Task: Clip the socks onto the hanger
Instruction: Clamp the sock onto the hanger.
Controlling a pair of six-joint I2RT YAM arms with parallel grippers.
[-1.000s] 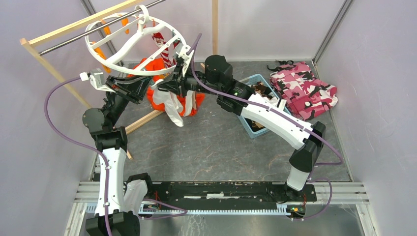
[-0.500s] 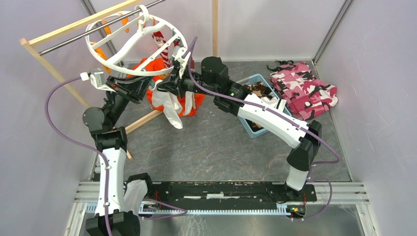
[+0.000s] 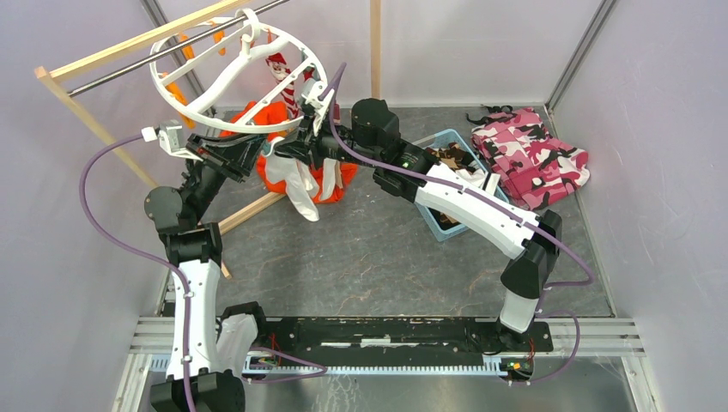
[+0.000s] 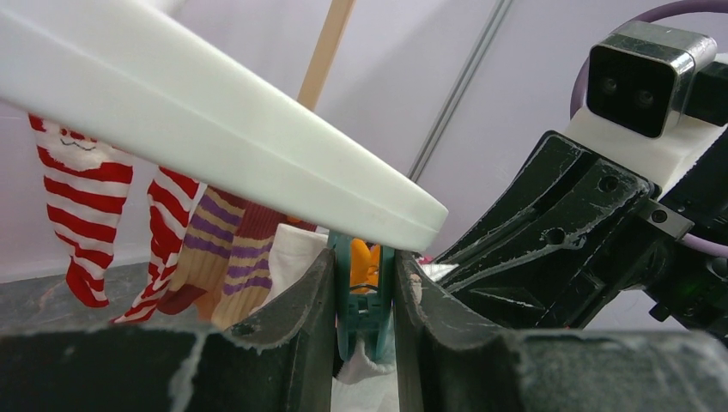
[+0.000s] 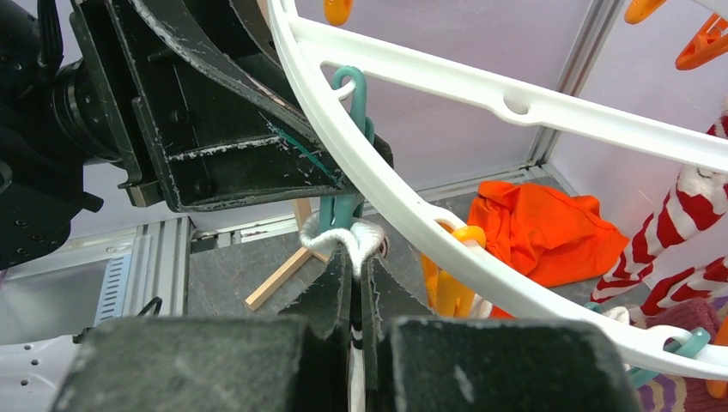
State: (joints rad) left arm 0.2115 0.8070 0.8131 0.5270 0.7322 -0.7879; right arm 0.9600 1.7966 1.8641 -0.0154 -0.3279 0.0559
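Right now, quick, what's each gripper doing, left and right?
Left gripper: closed on the teal clip, squeezing it.
Right gripper: closed, pinching the white sock by its cuff, just under that clip.

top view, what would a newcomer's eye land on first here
The white hanger tilts at upper left. At its near rim the left gripper squeezes a teal clip while the right gripper pinches a white sock just beneath it. A pink cloth lies far right.

Pink camouflage cloth [image 3: 532,154] lies just beside a blue bin [image 3: 450,134].
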